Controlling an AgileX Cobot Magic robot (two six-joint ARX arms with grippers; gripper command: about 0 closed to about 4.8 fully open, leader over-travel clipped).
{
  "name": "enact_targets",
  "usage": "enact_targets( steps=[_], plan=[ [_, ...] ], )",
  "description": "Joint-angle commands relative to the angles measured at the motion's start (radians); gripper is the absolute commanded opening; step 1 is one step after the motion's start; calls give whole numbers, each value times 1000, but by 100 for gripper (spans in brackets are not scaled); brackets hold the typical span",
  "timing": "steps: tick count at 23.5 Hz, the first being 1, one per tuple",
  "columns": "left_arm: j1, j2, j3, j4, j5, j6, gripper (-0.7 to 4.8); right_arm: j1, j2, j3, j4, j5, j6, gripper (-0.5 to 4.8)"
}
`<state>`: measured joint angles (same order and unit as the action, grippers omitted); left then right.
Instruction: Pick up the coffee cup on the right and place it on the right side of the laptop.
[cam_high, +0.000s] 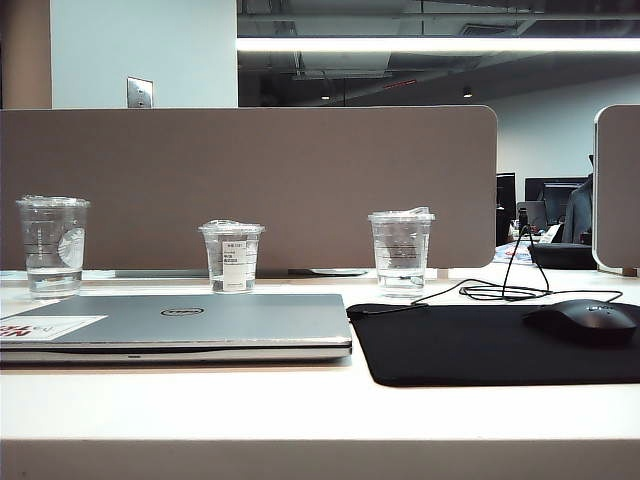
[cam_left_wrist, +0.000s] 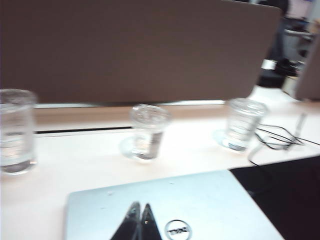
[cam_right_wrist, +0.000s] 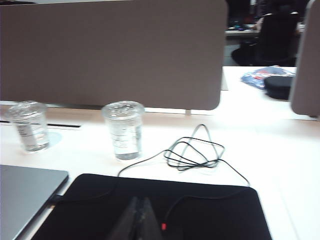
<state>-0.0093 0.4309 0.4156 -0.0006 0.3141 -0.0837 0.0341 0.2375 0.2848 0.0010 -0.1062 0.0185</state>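
Both grippers are pinched closed and empty, left gripper (cam_left_wrist: 139, 212) over the laptop (cam_left_wrist: 200, 205), right gripper (cam_right_wrist: 139, 210) over the mouse mat (cam_right_wrist: 200, 210), coffee cup (cam_right_wrist: 123, 130) untouched.

Laptop (cam_high: 190, 322) lies lower left on the counter (cam_high: 300, 410), mouse mat (cam_high: 480, 345) just right of it, mouse (cam_high: 583, 321) on the mat's right end. Three cups stand behind: coffee cup (cam_high: 401, 250) rightmost, labelled cup (cam_high: 231, 256) centre, third cup (cam_high: 52, 245) far left.

Black mouse mat (cam_high: 470, 345) lies at my three o'clock, a black computer mouse (cam_high: 585, 320) on it, looped black cable (cam_high: 505, 290) behind.
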Motion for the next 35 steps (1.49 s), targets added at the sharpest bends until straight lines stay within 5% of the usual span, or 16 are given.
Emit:
enact_targets(
  steps=[1,9,19,28,35],
  plan=[
    [-7,65,45,7,71,-2,-5,1,46,8,77,-31,0,-5],
    [-222,201,142,-23,-77,32,-5,2,177,8,200,-53,0,-5],
    [-460,343,304,-247,-215,76,-5,16,328,8,318,-74,0,-5],
    [-467,394,347,-245,-175,74,-5,102,497,8,440,-76,0,-5],
    [-467,394,348,-238,-156,72,-5,126,769,28,725,-150,8,-5]
  ],
)
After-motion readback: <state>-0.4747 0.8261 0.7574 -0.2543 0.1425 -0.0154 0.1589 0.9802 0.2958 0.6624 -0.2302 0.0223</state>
